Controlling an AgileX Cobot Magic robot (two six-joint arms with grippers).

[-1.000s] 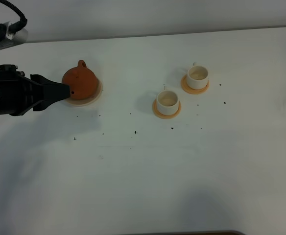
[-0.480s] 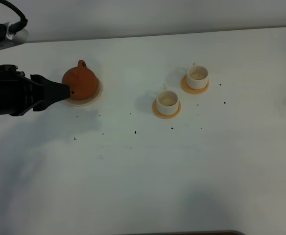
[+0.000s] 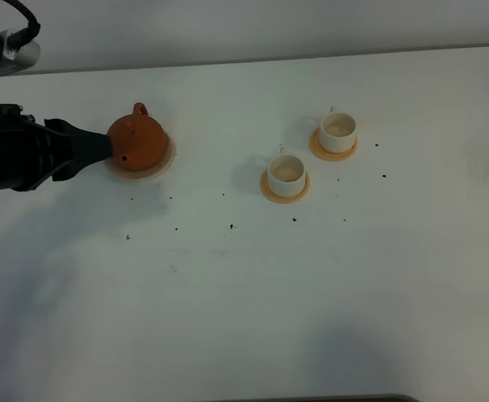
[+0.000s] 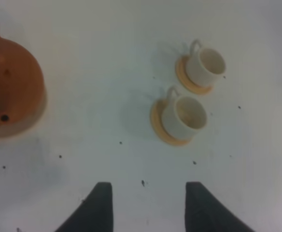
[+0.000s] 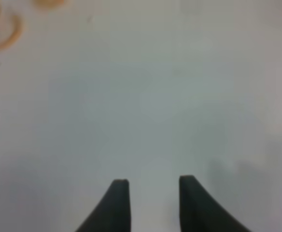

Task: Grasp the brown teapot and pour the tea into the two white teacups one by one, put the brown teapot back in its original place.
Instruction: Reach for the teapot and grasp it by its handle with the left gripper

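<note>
L gripper (image 4: 148, 186): jaws apart, fairly wide, nothing btwn them, just bare table (image 3: 244, 276) under the gap. Pot (image 3: 137, 141) sits upright w/ lid on, on the saucer (image 3: 162, 166), right at the gripper's tip in the high view. The tip overlaps the pot's edge there; can't tell if they touch. Wrist view puts the pot off to one side of the fingers (image 4: 98, 208), outside the gap, not held.

Both cups are well ahead of the L gripper, beyond the pot: near cup (image 3: 286, 170), then far cup (image 3: 338, 128) just past it. Each is upright on its own coaster (image 3: 285, 195). Dark specks (image 3: 232, 225) scattered on the table btwn gripper & cups.

R gripper (image 5: 150, 181): jaws apart too, empty, over bare table. Blurred orange ring (image 5: 3, 31) ahead & off to one side.
</note>
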